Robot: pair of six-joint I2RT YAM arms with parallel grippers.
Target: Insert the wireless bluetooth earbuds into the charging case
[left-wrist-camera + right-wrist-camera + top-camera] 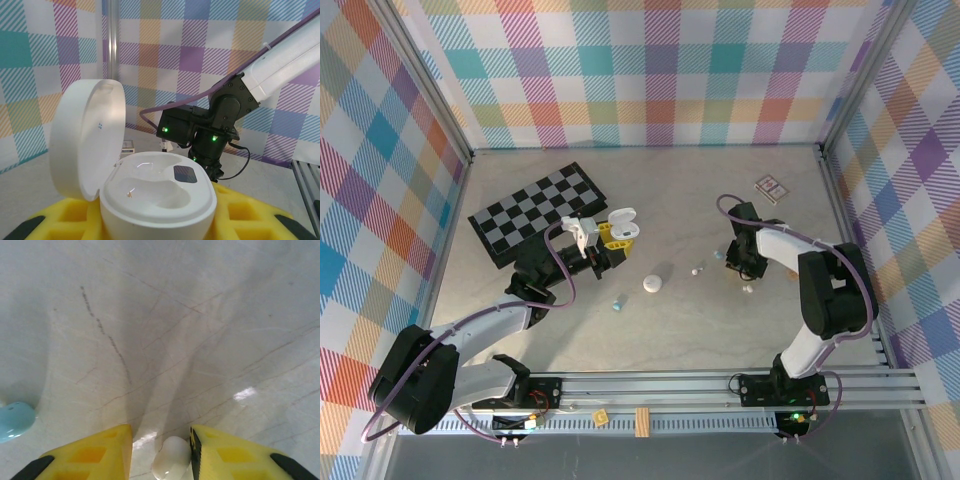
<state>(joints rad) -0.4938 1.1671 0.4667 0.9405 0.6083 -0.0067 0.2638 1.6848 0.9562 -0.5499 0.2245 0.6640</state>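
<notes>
Top view: the grey worktop (720, 330) is carrying a chessboard (535, 215) at the far left, with the left arm (480, 325) reaching beside it and the right arm (820, 300) bending down on the right. The left jaws are gripping the charging case (160, 195) by its base and presenting it upright, with the lid (87, 140) standing open and both wells appearing empty. A closed white case (652, 284) is lying between the two arms. The loose earbuds are lying scattered on the worktop, well apart from the open case.

Right wrist view: the right jaws are standing narrow around a white earbud (171, 462), which is resting on the worktop. One side is touching it or nearly so, and a gap is showing on the other. A pale blue earbud (15, 420) is lying near, off to one side.

Step in hand, as judged: picking up the first earbud. The next move is calling for a gentle, centred closing on the small rounded bud, which may squirt free, then a lift and carry across to a well.
</notes>
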